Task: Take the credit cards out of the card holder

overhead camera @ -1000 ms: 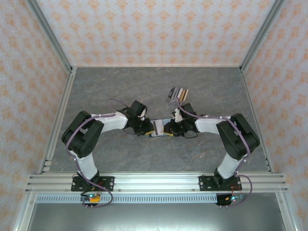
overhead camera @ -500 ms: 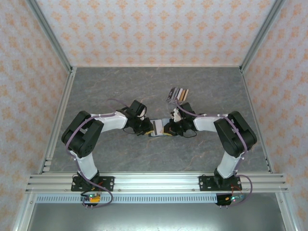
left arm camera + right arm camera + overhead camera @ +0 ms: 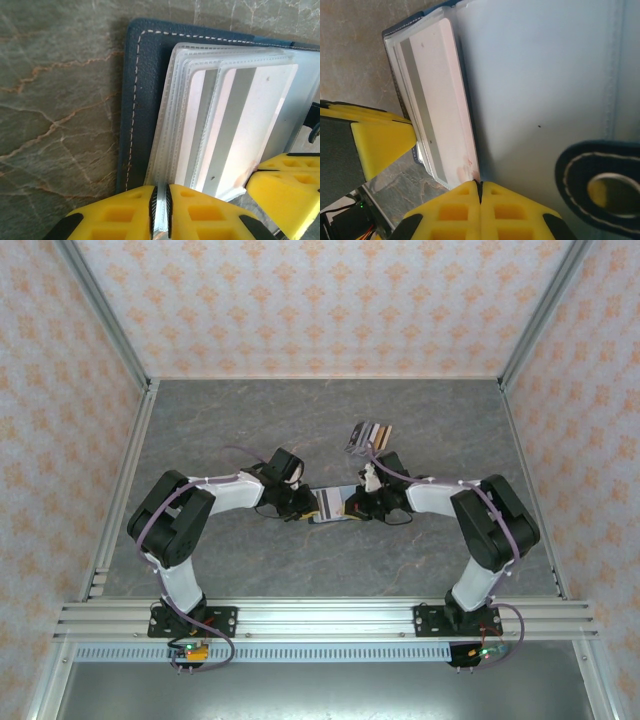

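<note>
The navy card holder (image 3: 335, 506) lies open between the two arms. Its stitched cover (image 3: 135, 100) and pale inside with a snap tab (image 3: 545, 75) both show. Clear sleeves in it hold white credit cards (image 3: 250, 115) with grey stripes. My left gripper (image 3: 161, 212) pinches the edge of the sleeves, at the holder's left side (image 3: 303, 505). My right gripper (image 3: 480, 192) is shut at the holder's right side (image 3: 352, 506). The corner of the top white card (image 3: 440, 100) runs into the seam between its fingers.
A fanned cluster of striped cards (image 3: 369, 435) lies on the grey marbled table (image 3: 230, 420) behind the right arm. Metal frame rails border the table on the left and right. Patterned walls close in the back and sides.
The right gripper's jaws have shut on the card's corner. The right arm has drawn slightly to the right. The left arm holds still.
</note>
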Available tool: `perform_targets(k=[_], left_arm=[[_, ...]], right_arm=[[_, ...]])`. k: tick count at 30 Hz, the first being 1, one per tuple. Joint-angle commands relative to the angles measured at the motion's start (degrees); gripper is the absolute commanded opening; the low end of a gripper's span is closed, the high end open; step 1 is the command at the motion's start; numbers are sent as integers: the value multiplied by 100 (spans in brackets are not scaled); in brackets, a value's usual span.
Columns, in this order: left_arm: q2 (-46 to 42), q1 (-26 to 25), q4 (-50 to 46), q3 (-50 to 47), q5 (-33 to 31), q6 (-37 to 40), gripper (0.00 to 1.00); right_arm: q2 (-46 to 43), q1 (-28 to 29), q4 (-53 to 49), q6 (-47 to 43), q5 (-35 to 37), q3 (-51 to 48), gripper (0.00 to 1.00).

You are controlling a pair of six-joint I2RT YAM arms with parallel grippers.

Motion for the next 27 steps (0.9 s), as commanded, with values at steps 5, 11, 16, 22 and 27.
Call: perform_targets(k=[5, 11, 16, 22, 27], left_arm=[[-148, 99, -388, -76, -180, 159, 17], [-544, 78, -290, 59, 33, 217, 17], [-572, -43, -193, 253, 102, 199, 17], [-110, -92, -26, 474, 158, 77, 16], [130, -152, -47, 695, 159, 154, 15]], right_arm=[[-259, -40, -329, -142, 526, -97, 3], [-227, -43, -220, -100, 374, -82, 3], [-134, -41, -96, -26, 234, -11, 4], [-93, -41, -58, 8, 238, -7, 4], [-94, -41, -7, 35, 245, -55, 4]])
